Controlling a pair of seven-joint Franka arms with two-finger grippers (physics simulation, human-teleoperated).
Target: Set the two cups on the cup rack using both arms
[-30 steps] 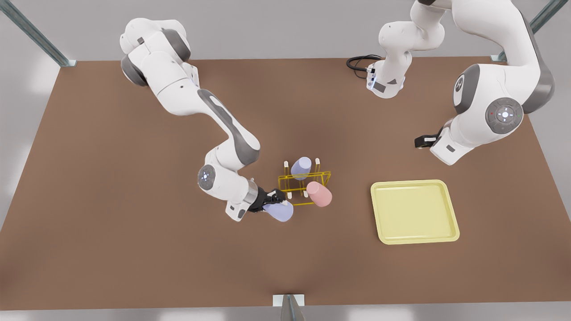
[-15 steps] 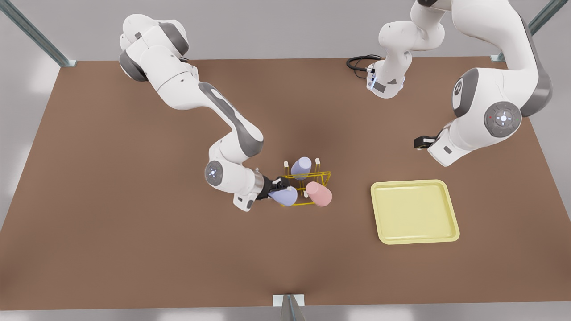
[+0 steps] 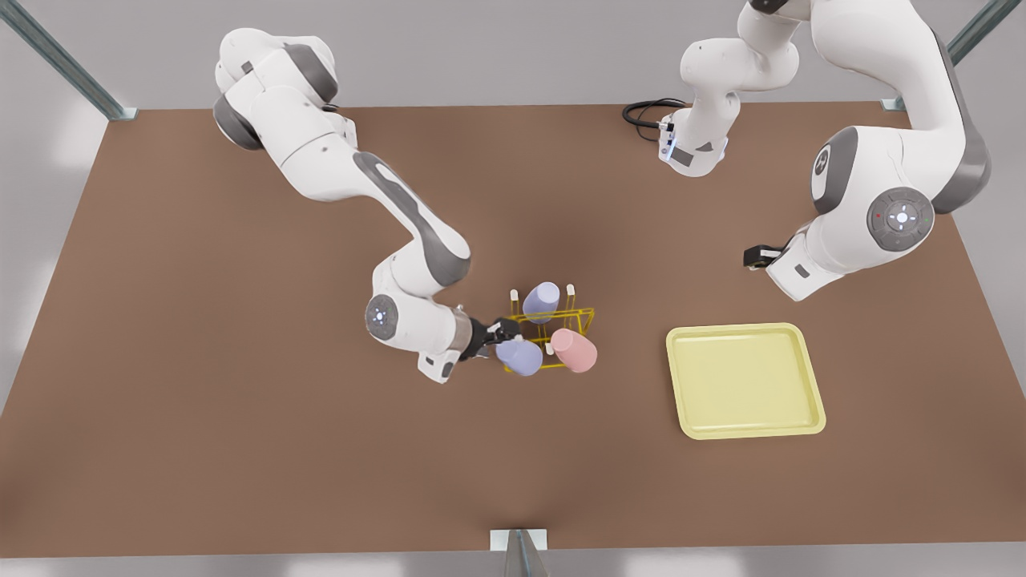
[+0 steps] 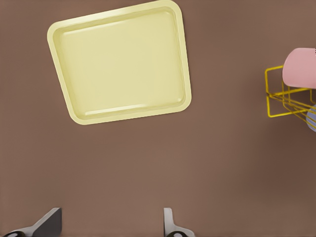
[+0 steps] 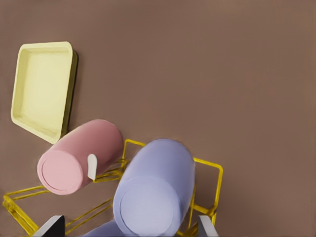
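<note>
The yellow wire cup rack (image 3: 571, 314) stands mid-table. A lavender cup (image 3: 541, 300) rests on its far side and a pink cup (image 3: 573, 350) on its near right side. My right gripper (image 3: 497, 330), on the arm at the front view's left, has let go of a second lavender cup (image 3: 519, 357) at the rack's near left corner. The right wrist view has that cup (image 5: 153, 192) between my fingers, over the rack (image 5: 207, 170) and beside the pink cup (image 5: 79, 158). My left gripper (image 3: 757, 255) waits open and empty above the table (image 4: 108, 229).
A flat pale yellow tray (image 3: 745, 328) lies on the brown table at the front view's right of the rack, also seen from the left wrist (image 4: 185, 74). A black cable (image 3: 641, 112) coils at the table's back edge. Metal frame posts stand at the corners.
My right gripper carried the lavender cup from the table beside the rack up onto the rack's near left corner, turning it more upright. The left arm barely shifted.
</note>
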